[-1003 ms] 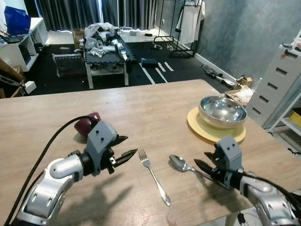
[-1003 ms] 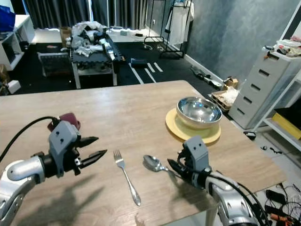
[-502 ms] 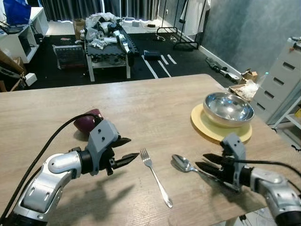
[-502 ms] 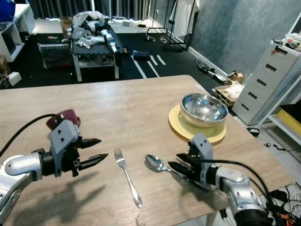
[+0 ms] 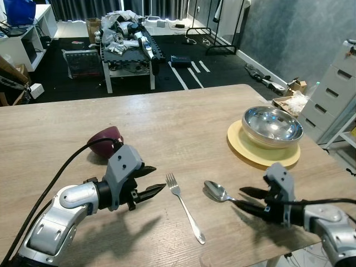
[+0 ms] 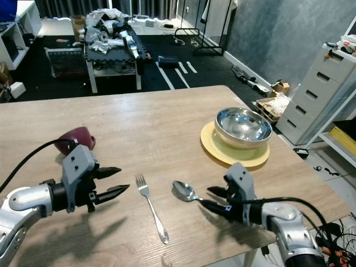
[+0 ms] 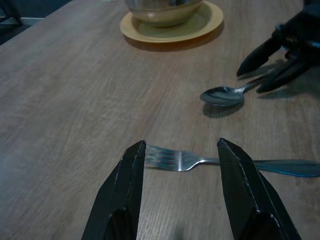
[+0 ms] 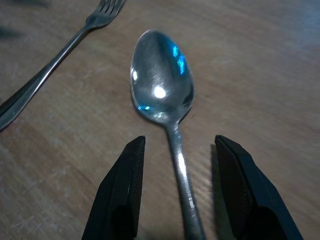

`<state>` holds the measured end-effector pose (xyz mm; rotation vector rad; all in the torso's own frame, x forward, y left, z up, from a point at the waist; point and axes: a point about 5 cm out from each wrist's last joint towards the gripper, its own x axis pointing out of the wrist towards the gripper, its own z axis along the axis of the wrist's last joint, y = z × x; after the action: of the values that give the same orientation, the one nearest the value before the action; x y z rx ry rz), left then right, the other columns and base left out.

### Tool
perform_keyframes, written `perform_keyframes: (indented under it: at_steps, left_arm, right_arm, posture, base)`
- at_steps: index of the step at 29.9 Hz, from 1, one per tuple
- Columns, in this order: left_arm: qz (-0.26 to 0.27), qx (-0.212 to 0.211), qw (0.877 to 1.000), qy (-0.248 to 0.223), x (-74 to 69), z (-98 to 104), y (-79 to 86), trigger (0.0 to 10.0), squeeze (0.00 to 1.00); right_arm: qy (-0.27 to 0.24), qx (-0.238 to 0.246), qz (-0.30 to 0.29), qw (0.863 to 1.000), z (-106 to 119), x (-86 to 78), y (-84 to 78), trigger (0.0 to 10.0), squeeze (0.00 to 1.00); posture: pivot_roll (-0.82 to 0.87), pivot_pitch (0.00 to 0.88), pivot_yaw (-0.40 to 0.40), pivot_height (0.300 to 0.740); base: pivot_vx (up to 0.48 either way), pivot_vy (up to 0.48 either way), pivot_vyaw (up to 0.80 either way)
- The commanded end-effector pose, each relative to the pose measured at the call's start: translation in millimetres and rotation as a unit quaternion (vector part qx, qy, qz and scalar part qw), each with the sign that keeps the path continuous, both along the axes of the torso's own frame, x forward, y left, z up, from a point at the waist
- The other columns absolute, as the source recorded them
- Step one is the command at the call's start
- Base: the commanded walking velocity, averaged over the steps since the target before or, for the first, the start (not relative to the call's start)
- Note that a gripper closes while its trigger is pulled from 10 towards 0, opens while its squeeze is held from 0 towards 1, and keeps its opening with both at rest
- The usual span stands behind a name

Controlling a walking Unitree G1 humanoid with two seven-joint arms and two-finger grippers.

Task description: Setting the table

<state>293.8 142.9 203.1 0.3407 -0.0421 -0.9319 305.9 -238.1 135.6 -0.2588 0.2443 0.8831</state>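
Near the desk's front edge, my right pincer straddles the spoon handle, fingers spread; closing off-center would probably skid it. Left pincer, also spread, faces the fork.

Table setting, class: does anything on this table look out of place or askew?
The fork and spoon lie slanted on bare wood, well apart from the yellow plate under the steel bowl. A maroon cup lies on its side, partly behind the left gripper. Nothing spilled.
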Motion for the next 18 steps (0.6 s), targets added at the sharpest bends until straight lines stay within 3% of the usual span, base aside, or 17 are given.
perform_keyframes:
  at_steps: [1,4,10,11,12,14,18]
  left_arm:
    - [-0.022,-0.003,0.999,0.025,-1.7,-1,-4.3,10.0,0.0]
    - [-0.087,0.014,0.994,0.059,-11.9,-1,-5.8,10.0,0.0]
    - [-0.145,0.057,0.983,0.094,-26.7,-10,0.7,10.0,0.0]
    - [-0.144,0.064,0.982,0.099,-28.2,-13,4.3,10.0,0.0]
    - [-0.143,0.065,0.982,0.102,-28.6,-13,5.2,10.0,0.0]
    - [-0.142,0.066,0.982,0.104,-29.1,-14,6.4,10.0,0.0]
    - [-0.136,0.068,0.982,0.108,-29.7,-15,8.0,10.0,0.0]
  right_arm:
    - [0.006,-0.021,0.019,1.0,-7,-5.4,3.0,10.0,0.0]
    - [0.005,-0.041,0.017,0.999,-13,-6.0,2.9,10.0,0.0]
    - [0.0,-0.052,0.004,0.999,-16,-4.1,3.1,10.0,0.0]
    - [0.004,-0.057,0.001,0.998,-19,-4.2,2.9,4.7,0.0]
    - [0.007,-0.057,0.002,0.998,-20,-4.6,2.9,2.2,0.0]
    - [0.016,-0.059,0.004,0.998,-22,-5.6,2.9,0.0,0.0]
    - [0.042,-0.069,0.013,0.997,-31,-9.1,0.8,0.0,0.0]
  posture:
    - [0.14,0.114,0.058,0.74]
    - [0.14,0.112,0.06,0.74]
    - [0.14,0.112,0.063,0.74]
    - [0.14,0.109,0.068,0.74]
    - [0.14,0.109,0.068,0.74]
    - [0.15,0.107,0.066,0.74]
    - [0.15,0.104,0.059,0.74]
  base:
    - [0.0,0.0,0.0]
    - [0.0,0.0,0.0]
    - [0.0,0.0,0.0]
    - [0.0,0.0,0.0]
    - [0.0,0.0,0.0]
    - [0.0,0.0,0.0]
    - [0.0,0.0,0.0]
